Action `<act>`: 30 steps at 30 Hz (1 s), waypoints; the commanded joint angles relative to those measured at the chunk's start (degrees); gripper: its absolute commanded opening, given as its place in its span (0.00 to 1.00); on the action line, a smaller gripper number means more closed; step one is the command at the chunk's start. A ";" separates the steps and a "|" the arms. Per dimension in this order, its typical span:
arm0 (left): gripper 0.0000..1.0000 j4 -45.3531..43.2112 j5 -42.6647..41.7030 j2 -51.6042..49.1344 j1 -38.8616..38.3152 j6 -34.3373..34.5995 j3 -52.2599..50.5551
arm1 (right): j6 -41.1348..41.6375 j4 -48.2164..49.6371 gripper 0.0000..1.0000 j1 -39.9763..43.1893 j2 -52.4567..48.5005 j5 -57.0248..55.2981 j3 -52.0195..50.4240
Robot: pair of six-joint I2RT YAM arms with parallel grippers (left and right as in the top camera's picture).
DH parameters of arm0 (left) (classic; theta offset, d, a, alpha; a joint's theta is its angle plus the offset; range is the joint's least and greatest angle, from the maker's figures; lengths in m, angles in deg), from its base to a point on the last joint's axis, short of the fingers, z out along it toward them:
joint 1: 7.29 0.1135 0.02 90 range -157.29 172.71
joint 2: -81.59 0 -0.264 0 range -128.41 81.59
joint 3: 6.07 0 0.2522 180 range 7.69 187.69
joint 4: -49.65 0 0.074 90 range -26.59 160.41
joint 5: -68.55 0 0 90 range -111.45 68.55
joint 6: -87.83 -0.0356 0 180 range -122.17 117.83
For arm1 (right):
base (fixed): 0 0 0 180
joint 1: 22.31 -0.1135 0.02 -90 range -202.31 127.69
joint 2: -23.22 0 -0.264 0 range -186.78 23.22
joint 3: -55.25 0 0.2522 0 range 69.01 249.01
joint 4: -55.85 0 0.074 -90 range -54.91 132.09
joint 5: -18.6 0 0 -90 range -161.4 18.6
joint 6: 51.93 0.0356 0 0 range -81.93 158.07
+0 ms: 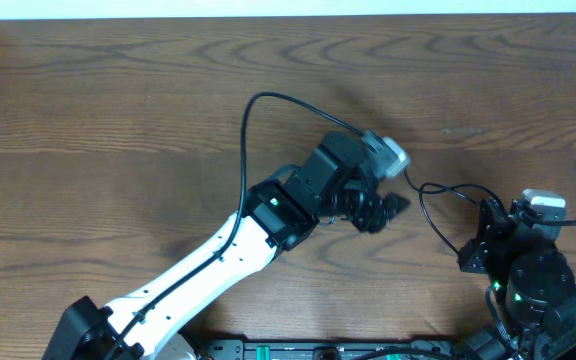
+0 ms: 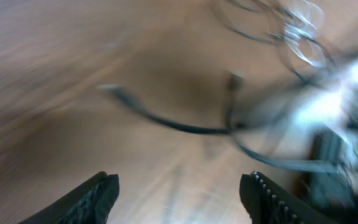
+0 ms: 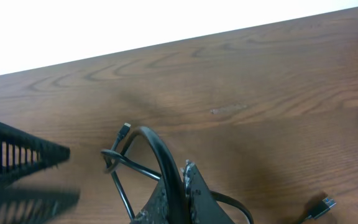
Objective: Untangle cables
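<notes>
While looking down over the bench [image 1: 118, 100], found the left gripper [image 2: 179, 183] spread wide and holding nothing, just right of the middle. Found the right gripper [image 3: 184, 186] fully closed, pinching the black cable [image 3: 148, 132] near the front right corner. Could not tell whether blurred pale loops [image 2: 303, 25] ahead of the left gripper were a white cable.

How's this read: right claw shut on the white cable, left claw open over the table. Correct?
Not quite. The right claw is shut on the black cable, not a white one, per the right wrist view. The left claw is open over the table.
</notes>
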 commanded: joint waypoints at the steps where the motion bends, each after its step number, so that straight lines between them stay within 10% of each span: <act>1: 0.68 -0.44 15.85 -2.56 0.22 20.44 0.09 | 0.90 -0.09 0.01 0.17 0.22 -0.20 -0.17; 6: 0.68 -2.49 11.98 -5.79 -0.17 33.66 0.09 | 0.87 -0.52 0.01 0.17 0.22 -0.22 -0.17; 30: 0.66 -7.04 -2.95 -7.78 -8.57 43.32 0.07 | 0.83 -2.38 0.01 0.20 0.22 -1.84 -0.17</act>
